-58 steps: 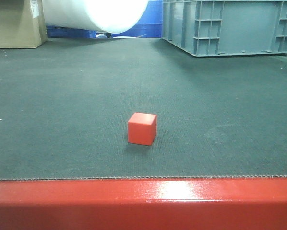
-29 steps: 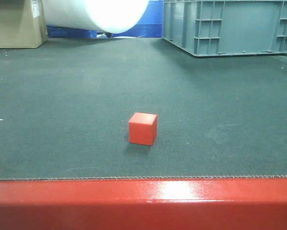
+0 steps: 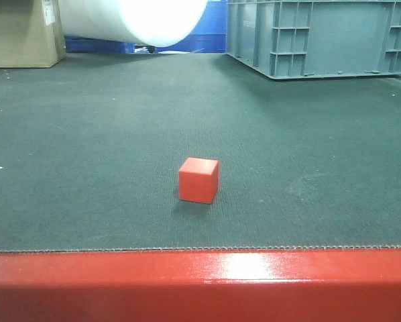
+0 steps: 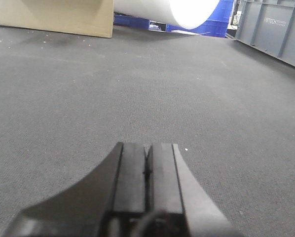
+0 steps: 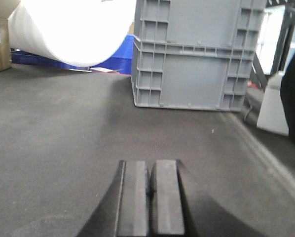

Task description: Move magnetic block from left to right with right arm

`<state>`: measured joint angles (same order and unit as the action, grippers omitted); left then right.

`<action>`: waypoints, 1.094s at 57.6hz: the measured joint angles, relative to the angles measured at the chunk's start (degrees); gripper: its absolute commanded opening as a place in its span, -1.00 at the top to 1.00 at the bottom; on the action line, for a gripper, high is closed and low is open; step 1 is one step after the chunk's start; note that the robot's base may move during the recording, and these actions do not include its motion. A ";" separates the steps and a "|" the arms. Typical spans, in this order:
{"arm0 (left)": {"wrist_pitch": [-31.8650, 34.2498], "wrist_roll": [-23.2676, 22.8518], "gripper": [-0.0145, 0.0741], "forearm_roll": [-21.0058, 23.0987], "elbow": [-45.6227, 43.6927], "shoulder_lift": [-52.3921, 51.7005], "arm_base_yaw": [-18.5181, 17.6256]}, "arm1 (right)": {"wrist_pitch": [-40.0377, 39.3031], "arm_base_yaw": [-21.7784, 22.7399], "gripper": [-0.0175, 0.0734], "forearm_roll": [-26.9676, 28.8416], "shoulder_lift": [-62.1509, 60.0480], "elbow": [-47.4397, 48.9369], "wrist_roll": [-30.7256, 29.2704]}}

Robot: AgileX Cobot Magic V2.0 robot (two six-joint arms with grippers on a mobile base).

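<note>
The magnetic block (image 3: 198, 180), a small plain red cube, sits alone on the dark grey mat (image 3: 93, 147) near the front red edge in the front view. No arm shows in that view. My left gripper (image 4: 147, 148) is shut, its two dark pads pressed together well above bare mat, with nothing between them. My right gripper (image 5: 150, 165) is also shut and holds nothing, pointing over the mat toward a grey crate. The block appears in neither wrist view.
A grey plastic crate (image 3: 321, 37) stands at the back right, also in the right wrist view (image 5: 197, 54). A white roll (image 3: 137, 20) and a cardboard box (image 3: 19, 33) are at the back left. A red rail (image 3: 200, 282) borders the mat's front.
</note>
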<state>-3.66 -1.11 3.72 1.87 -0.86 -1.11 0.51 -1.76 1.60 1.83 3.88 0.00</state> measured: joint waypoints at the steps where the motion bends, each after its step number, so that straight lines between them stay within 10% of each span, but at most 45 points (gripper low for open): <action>1: 0.00 0.00 0.94 0.00 0.00 0.00 0.00 | 0.00 -0.02 0.49 0.00 -0.44 -0.35 0.00; 63: 0.00 0.00 0.94 0.00 0.00 0.00 0.00 | 0.53 0.20 0.49 1.61 -2.41 -5.64 -3.52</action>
<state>-3.66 -1.11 3.72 1.87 -0.86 -1.11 1.05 -1.56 3.22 -0.58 -1.76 -3.52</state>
